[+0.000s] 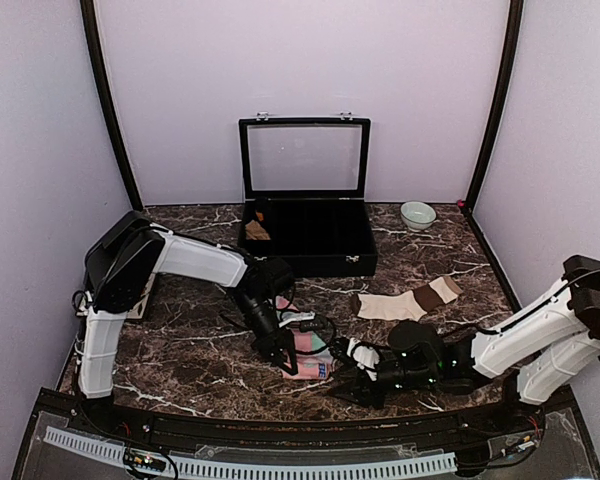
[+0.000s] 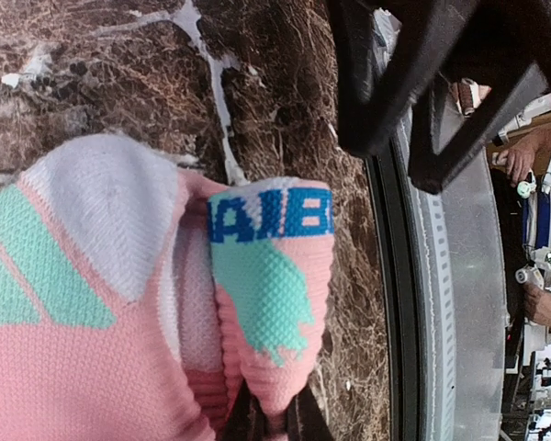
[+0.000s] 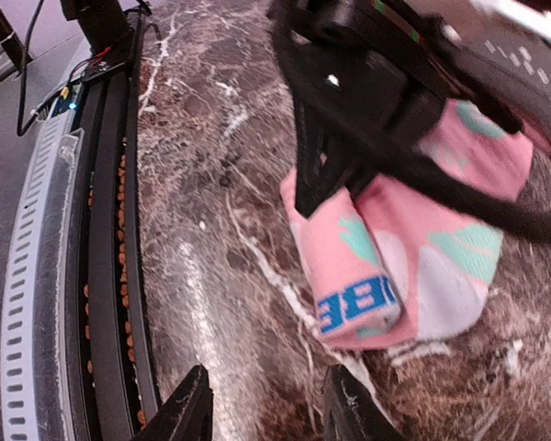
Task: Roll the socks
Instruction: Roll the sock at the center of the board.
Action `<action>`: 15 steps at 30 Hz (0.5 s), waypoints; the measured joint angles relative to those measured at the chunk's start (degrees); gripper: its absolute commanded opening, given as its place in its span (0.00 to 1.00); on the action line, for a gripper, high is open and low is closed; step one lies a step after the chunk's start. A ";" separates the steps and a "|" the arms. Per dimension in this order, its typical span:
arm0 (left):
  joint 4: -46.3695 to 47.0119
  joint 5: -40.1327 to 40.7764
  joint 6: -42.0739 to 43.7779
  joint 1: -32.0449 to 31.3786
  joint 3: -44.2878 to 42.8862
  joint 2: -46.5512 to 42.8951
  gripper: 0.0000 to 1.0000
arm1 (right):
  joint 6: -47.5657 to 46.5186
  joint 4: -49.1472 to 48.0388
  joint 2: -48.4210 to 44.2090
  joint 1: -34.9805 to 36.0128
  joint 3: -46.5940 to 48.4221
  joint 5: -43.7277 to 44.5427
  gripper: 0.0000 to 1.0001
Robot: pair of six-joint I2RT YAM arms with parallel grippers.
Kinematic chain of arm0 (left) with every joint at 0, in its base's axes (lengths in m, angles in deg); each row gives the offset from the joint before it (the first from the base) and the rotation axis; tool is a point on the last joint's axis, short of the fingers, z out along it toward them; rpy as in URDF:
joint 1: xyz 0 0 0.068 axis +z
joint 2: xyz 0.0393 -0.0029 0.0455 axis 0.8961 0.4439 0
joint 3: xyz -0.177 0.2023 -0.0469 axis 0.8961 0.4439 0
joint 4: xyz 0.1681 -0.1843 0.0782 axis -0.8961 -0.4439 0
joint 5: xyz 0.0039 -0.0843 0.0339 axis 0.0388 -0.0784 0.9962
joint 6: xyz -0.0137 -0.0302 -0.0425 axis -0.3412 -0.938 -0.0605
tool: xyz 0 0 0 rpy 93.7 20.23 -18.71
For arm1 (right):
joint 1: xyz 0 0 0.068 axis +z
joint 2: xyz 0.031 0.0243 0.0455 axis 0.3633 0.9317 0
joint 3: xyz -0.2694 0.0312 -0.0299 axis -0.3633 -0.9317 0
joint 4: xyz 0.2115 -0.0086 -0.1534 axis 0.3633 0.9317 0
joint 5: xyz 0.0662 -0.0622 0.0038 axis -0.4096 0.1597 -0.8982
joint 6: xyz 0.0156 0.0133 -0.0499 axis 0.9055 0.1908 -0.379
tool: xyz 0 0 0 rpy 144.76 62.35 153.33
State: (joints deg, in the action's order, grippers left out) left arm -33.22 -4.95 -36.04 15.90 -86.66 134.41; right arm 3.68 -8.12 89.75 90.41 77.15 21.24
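Left claw [image 1: 278,352]: closed tight on a fold of the pink sock [image 1: 310,360]; arm bent steeply down from the left.
Right claw [image 3: 266,409]: jaws parted, holding nothing, low beside the pink sock; arm stretched in from the right.
Pink sock place: folded over, by the desk's [image 1: 180,340] near edge, centre.
Cream sock [image 1: 405,300]: flat, right of centre, well apart from both claws.
Hidden: left fingertips mostly under fabric.
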 measured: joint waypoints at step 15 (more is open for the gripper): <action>-7.61 0.48 -1.84 0.17 -6.14 3.85 0.00 | -19.87 8.66 11.41 1.86 14.75 2.89 0.41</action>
State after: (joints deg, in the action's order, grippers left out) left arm -40.83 -4.47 -37.87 16.08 -92.80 138.26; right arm -16.19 0.54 101.16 92.26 91.90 24.12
